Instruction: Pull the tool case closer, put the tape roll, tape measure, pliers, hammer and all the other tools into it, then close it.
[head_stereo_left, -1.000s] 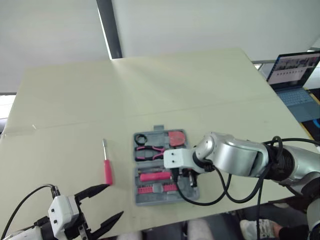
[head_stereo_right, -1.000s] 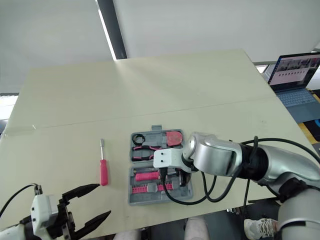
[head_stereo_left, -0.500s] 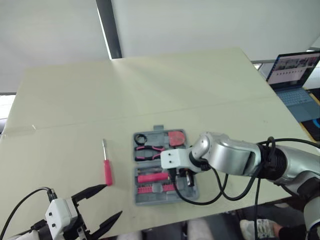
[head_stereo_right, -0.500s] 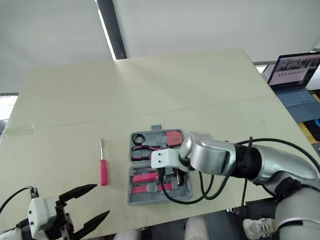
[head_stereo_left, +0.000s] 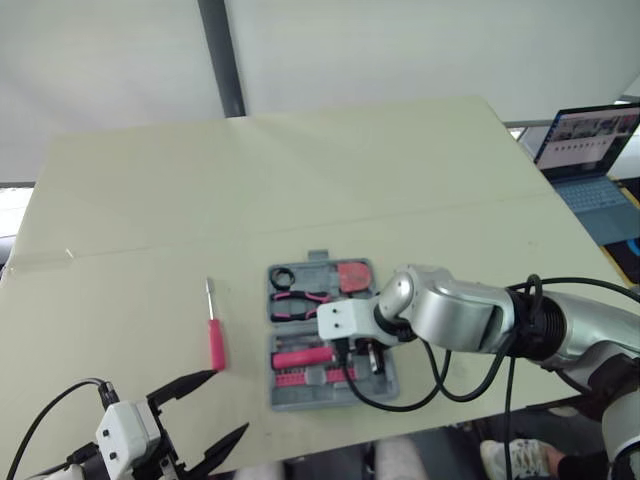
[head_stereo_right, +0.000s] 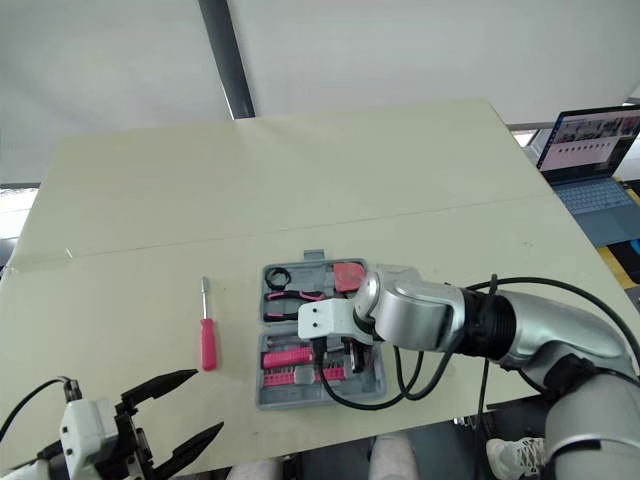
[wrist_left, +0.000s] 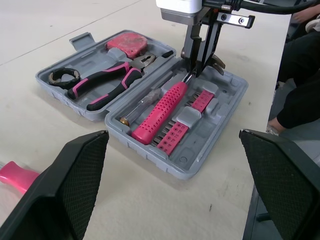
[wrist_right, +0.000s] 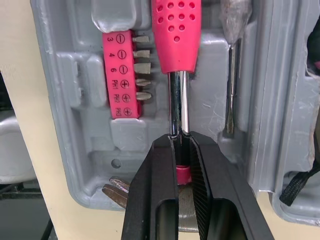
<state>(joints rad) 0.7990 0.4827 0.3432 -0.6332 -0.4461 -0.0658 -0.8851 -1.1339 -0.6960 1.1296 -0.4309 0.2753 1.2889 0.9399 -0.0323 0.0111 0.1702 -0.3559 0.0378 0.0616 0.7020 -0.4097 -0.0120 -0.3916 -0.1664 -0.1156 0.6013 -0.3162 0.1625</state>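
Note:
The grey tool case (head_stereo_left: 385, 385) lies open near the table's front edge. Its far half holds the tape roll (wrist_left: 64, 77), pliers (wrist_left: 107, 82) and tape measure (wrist_left: 127, 42). The near half holds a pink bit set (wrist_right: 120, 75) and the pink-handled hammer (wrist_left: 160, 110). My right gripper (wrist_right: 179, 140) points down into the near half, shut on the hammer's metal shaft (wrist_right: 176, 100) just below its head. A pink screwdriver (head_stereo_left: 214, 335) lies on the table left of the case. My left gripper (head_stereo_left: 228, 402) hangs open at the front left, holding nothing.
A laptop (head_stereo_left: 590, 150) stands off the table's right side. A person's shoe (head_stereo_left: 510, 460) and dark trousers (wrist_left: 305, 85) are beyond the front right corner. The pale table (head_stereo_left: 300, 180) stretches far behind the case.
My right gripper has shifted slightly left over the case's near half, the hammer going with it. My left gripper has sunk a little toward the front edge, still open.

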